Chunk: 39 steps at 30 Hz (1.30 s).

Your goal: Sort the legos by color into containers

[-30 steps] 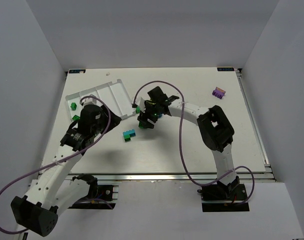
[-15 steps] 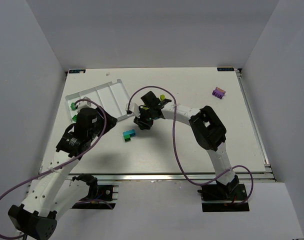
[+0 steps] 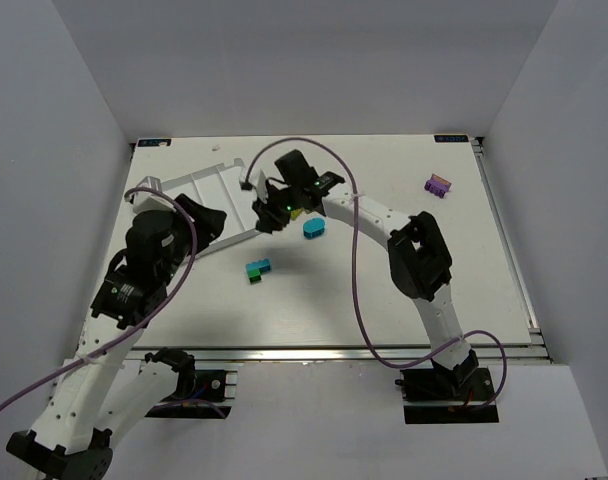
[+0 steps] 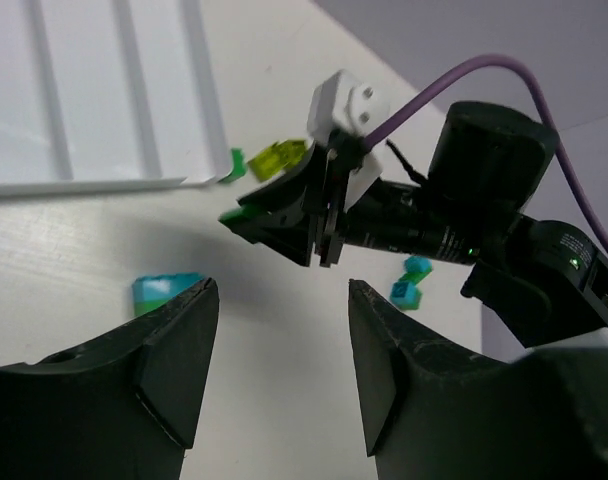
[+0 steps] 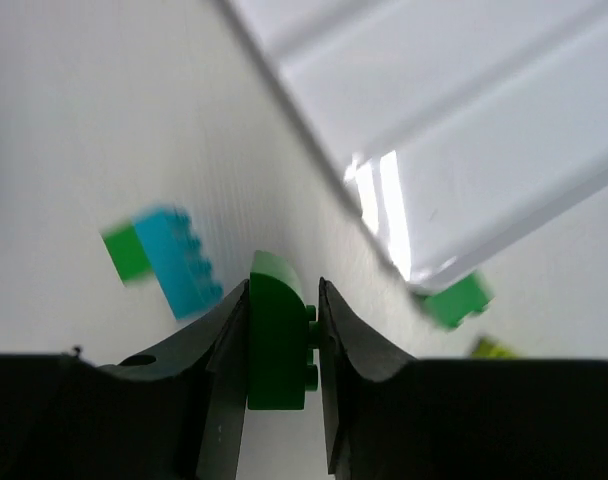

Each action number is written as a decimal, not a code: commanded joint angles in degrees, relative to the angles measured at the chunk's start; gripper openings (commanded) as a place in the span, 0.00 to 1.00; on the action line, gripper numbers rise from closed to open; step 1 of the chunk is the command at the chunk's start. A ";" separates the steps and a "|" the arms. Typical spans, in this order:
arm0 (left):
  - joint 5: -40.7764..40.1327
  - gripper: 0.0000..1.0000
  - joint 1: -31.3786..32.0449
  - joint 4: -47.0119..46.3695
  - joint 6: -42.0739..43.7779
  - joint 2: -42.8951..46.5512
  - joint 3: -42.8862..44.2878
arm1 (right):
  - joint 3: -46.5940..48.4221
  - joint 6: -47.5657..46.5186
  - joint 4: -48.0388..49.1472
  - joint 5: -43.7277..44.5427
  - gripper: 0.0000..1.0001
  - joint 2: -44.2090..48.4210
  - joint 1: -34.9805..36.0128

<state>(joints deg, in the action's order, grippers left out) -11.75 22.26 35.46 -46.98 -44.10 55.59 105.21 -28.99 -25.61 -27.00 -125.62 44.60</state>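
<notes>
The right gripper (image 5: 281,305) pinches a green brick (image 5: 277,355) by the tray (image 5: 454,110) corner. The left gripper (image 4: 279,300) is spread wide, holding nothing. Table labels (image 3: 449,139) are too small to read.

The ridged tray (image 3: 216,184) is plain white, on a white surface (image 3: 324,300). The right claw (image 5: 281,300) is black and pinches 1 dark green brick (image 5: 277,350). 1 cyan brick (image 5: 184,265) has a green end; it is blurred here, so any pattern is hard to tell. 1 yellow-green brick (image 4: 276,158) shows near the tray's corner. The cable (image 4: 504,61) and 1 small far object (image 3: 438,185) are purple.
</notes>
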 commanded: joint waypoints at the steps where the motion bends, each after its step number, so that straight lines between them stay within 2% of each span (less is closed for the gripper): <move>1: 0.58 0.64 0.15 -5.84 2.86 1.21 4.69 | 10.53 13.14 4.50 -10.51 0.00 -0.23 0.66; 3: 1.63 0.64 0.24 -7.15 4.35 0.77 6.27 | 12.29 18.86 10.97 -15.24 0.00 -1.46 1.54; 4: 2.08 0.65 0.24 -7.34 4.96 0.07 7.85 | 13.00 24.19 13.36 -16.05 0.00 -3.03 2.67; 8: 3.05 0.65 0.15 -6.64 6.73 -1.25 11.19 | 18.79 35.56 24.17 -17.47 0.00 -9.71 6.28; 11: 3.31 0.65 0.15 -6.55 6.47 -1.34 11.73 | 22.93 43.99 34.81 -15.19 0.00 -15.25 8.39; 13: 2.88 0.65 0.24 -5.50 5.94 -0.64 11.91 | 23.81 47.00 43.04 -11.33 0.00 -17.80 9.80; 15: 2.17 0.65 0.24 -4.27 4.97 0.76 11.64 | 24.08 48.85 47.21 -5.55 0.00 -18.78 10.68; 22: 0.41 0.65 0.24 -0.05 2.51 3.58 11.38 | 26.62 46.22 57.86 8.10 0.00 -24.74 14.46; 39: -0.55 0.65 0.24 2.86 -0.04 5.51 10.15 | 34.63 32.16 68.23 17.68 0.00 -36.36 20.09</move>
<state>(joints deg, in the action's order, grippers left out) -11.57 22.26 37.06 -46.59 -38.87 65.82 136.49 7.25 36.56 -12.93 -161.21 63.96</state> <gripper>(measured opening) 0.655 0.341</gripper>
